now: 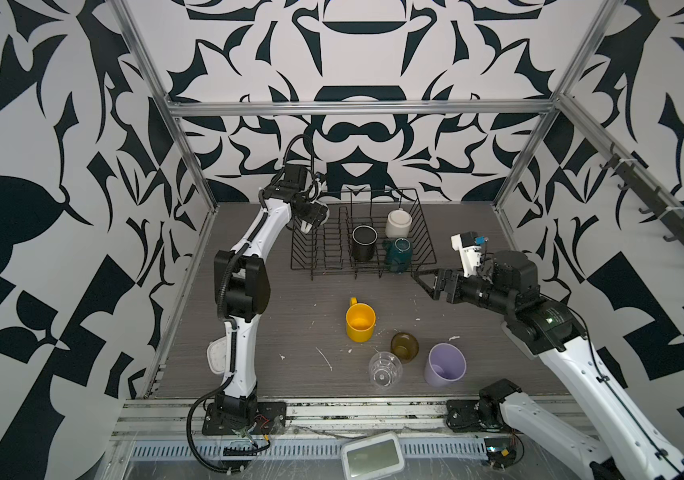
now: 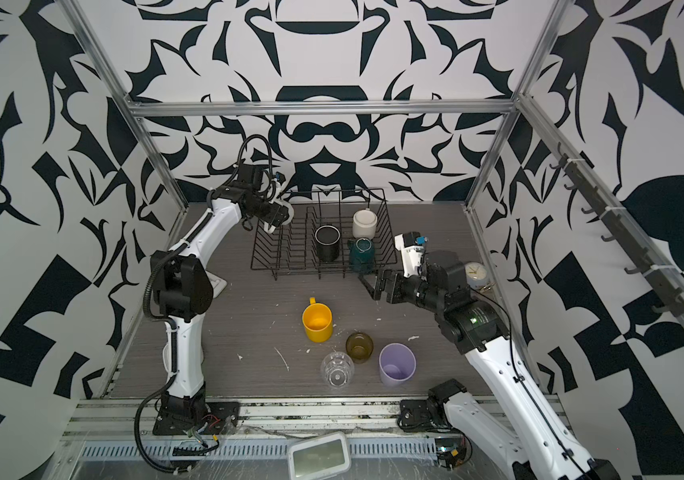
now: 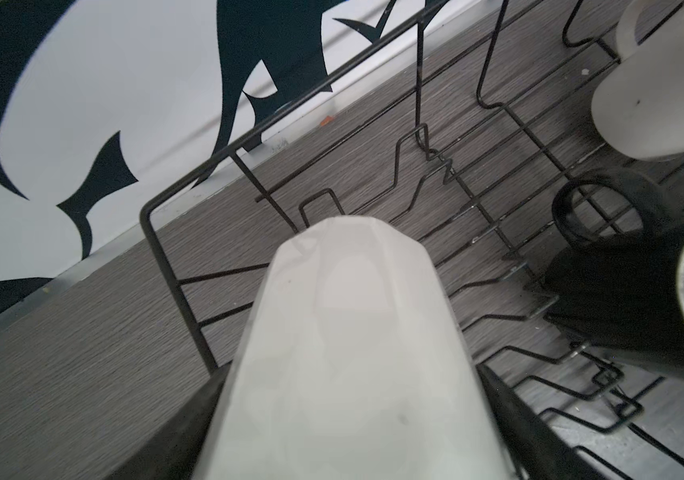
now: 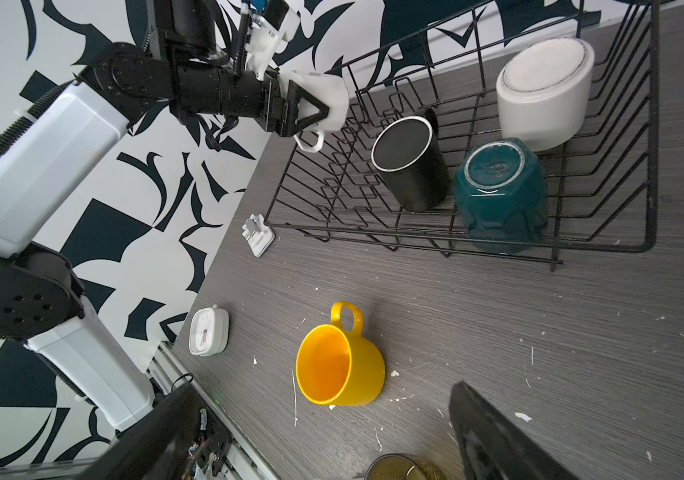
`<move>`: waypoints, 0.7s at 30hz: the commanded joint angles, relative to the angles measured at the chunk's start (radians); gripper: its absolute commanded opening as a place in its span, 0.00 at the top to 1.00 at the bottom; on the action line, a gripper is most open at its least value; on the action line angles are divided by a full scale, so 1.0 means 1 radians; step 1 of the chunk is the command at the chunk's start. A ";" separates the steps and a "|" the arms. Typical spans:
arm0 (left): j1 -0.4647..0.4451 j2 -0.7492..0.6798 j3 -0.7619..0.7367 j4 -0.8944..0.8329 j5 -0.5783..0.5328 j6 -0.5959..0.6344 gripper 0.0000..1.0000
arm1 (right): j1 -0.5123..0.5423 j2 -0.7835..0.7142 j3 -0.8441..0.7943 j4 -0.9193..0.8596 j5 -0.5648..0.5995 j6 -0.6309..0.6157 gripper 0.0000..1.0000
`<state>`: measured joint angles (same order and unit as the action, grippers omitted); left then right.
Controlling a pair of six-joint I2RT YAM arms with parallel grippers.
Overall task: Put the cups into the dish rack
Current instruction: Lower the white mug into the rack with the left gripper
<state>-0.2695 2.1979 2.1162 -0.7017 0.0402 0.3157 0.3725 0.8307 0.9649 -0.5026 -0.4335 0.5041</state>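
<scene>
A black wire rack [image 1: 323, 245] sits at the middle of the counter's [image 1: 269, 332] far edge. Its right half holds three mugs: a black mug [image 1: 364, 243], a white mug [image 1: 398, 223] and a teal mug [image 1: 399, 253], all base up. The left end effector [image 4: 311, 110] is clamped on a faceted mug [image 4: 334, 97] over the rack's left end, base pointing away from the wrist, handle hanging down. The right end effector [image 1: 423, 286] hovers at the rack's near right corner, jaws apart. Toward the near edge stand a yellow mug [image 1: 360, 322], handle toward the far edge, an amber glass [image 1: 404, 347], a clear glass [image 1: 384, 370] and a lilac tumbler [image 1: 444, 365], all mouth up. Open counter lies between them and the rack.
</scene>
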 commanded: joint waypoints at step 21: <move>-0.006 0.156 0.150 0.013 -0.048 0.013 1.00 | -0.004 0.041 0.023 0.046 -0.037 -0.006 0.04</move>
<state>-0.2771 2.3360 2.2124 -0.7078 0.0029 0.3157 0.3725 0.8680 0.9649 -0.5018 -0.4511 0.5045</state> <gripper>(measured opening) 0.839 0.960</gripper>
